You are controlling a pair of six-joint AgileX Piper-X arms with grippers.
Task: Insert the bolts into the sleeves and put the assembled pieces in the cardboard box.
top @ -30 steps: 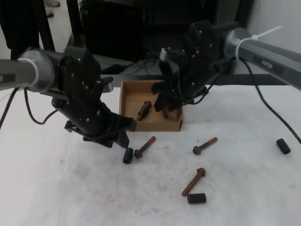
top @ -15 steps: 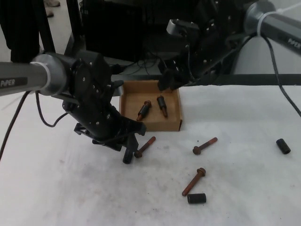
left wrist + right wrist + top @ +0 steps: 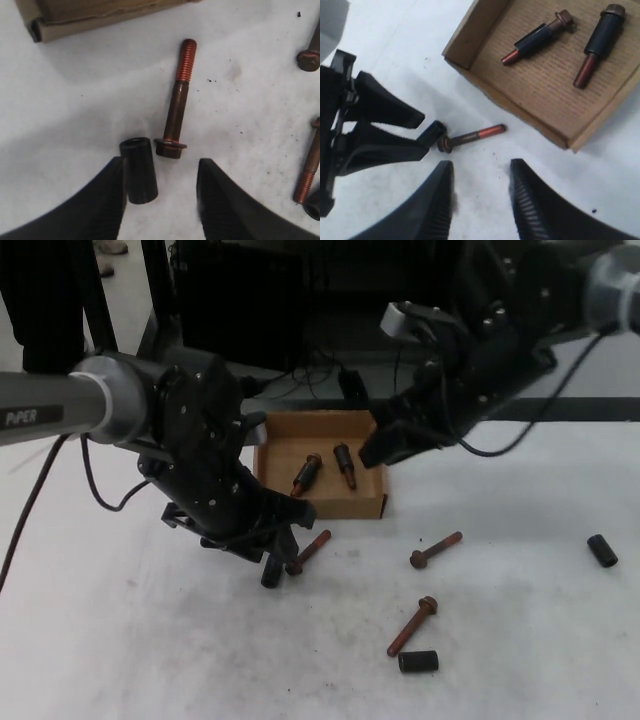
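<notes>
From above, the left gripper [image 3: 270, 558] hangs low over a sleeve [image 3: 271, 571] and bolt [image 3: 309, 551] just near of the cardboard box [image 3: 330, 508]. Its wrist view shows the fingers apart, with the sleeve [image 3: 139, 170] against one and the bolt [image 3: 176, 102] head just beside it. Closing could pinch both or roll the sleeve away. The right gripper [image 3: 481, 172], spread and empty, hovers beside the box [image 3: 465, 35]; the two grippers could collide.

A speckled white bench [image 3: 120, 660] stands before dark furniture [image 3: 270, 310].

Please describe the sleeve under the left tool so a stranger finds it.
Find the cardboard box. Before its near left corner lies a black sleeve. It alone lies by the head of a bolt, between the open fingers of the left tool.
</notes>
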